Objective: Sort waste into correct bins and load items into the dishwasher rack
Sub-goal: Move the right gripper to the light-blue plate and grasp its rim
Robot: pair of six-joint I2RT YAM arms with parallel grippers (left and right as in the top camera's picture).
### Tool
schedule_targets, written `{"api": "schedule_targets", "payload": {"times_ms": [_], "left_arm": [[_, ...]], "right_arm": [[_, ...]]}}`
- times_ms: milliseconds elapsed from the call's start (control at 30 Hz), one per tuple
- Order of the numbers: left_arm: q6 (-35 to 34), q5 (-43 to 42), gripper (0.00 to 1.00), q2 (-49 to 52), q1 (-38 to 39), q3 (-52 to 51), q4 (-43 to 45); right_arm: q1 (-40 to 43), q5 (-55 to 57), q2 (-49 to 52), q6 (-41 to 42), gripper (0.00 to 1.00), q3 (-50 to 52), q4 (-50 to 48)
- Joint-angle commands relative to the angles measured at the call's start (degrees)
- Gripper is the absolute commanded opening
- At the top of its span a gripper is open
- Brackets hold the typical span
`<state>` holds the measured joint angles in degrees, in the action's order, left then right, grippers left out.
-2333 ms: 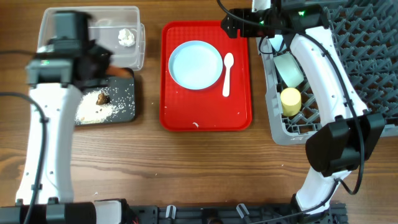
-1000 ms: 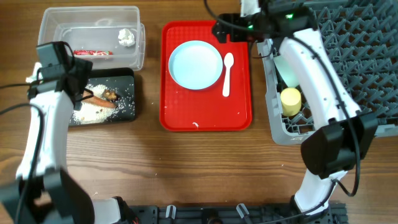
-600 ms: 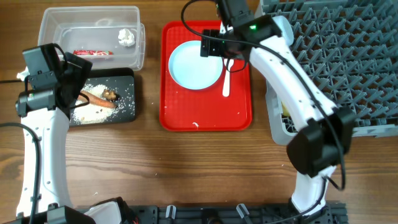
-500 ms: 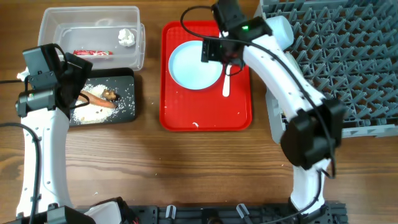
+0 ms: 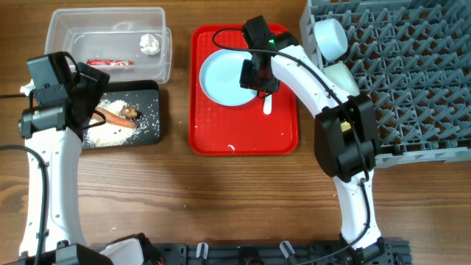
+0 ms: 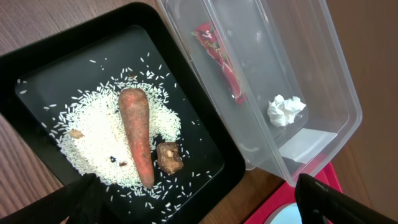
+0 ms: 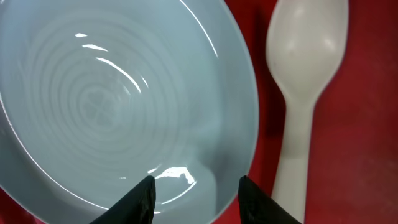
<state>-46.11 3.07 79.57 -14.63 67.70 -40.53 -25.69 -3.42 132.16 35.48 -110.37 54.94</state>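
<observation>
Right gripper point(image 7: 196, 190): jaws partly open, closing over light blue plate point(image 7: 112, 93) rim, contact unclear. Left gripper point(image 6: 196, 199): jaws wide by black tray point(image 6: 50, 74).

Overhead: fixed, straight down, far off, whole table point(image 5: 235, 199) in view. My left wrist camera looks down from mid height on black tray point(image 6: 56, 74) and clear tub point(image 6: 280, 56). My right wrist camera sits very close over plate point(image 7: 124, 99) and spoon point(image 7: 305, 74). Overhead takes in both patches.
</observation>
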Motion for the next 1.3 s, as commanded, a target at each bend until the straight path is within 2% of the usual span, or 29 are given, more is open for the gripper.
{"api": "schedule_targets", "payload": {"times_ms": [0, 300, 433, 667, 967, 1167, 1267], "left_arm": [[1.14, -0.48, 1.0, -0.13, -0.28, 0.57, -0.07], [1.14, -0.48, 1.0, -0.13, -0.26, 0.57, -0.07], [1.14, -0.48, 1.0, -0.13, -0.28, 0.57, -0.07], [1.14, -0.48, 1.0, -0.13, -0.28, 0.57, -0.07], [1.14, -0.48, 1.0, -0.13, -0.28, 0.57, -0.07], [1.14, -0.48, 1.0, -0.13, -0.28, 0.57, -0.07], [1.14, -0.48, 1.0, -0.13, -0.28, 0.57, -0.07]], "right_arm": [[-0.13, -0.44, 2.91, 0.52, 0.4, 0.24, -2.1], [-0.13, -0.42, 4.26, 0.39, 0.41, 0.24, -2.38], [-0.11, -0.48, 3.89, -1.16, 0.5, -0.37, -3.13], [0.0, 3.72, -3.23, 0.79, 0.55, -1.11, -1.09], [0.0, 6.69, -4.13, 3.69, 0.56, 1.79, 0.81], [-0.02, 6.67, -4.11, 6.16, 0.55, 7.63, -1.03], [-0.02, 6.43, -4.11, 6.91, 0.51, 10.58, -2.89]]}}
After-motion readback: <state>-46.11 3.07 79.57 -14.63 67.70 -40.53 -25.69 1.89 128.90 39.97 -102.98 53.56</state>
